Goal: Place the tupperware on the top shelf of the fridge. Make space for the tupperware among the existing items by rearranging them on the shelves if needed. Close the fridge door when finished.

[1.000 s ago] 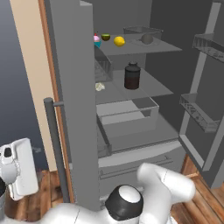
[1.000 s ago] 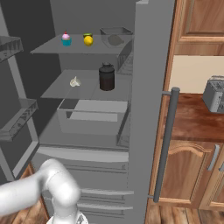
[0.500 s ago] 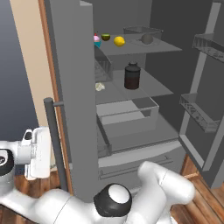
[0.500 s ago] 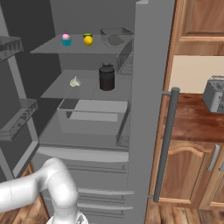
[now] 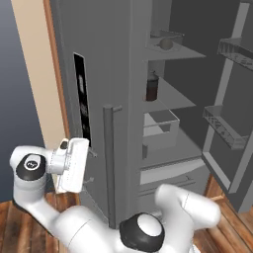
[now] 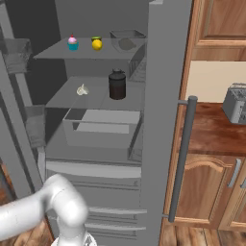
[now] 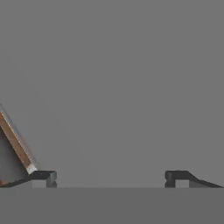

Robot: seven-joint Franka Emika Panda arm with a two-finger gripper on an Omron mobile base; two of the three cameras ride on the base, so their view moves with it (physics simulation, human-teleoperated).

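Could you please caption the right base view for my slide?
Open fridge: tupperware, lemon, cupcake on top shelf.

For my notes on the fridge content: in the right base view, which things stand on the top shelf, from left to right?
Cupcake → lemon → tupperware, all on the top shelf.
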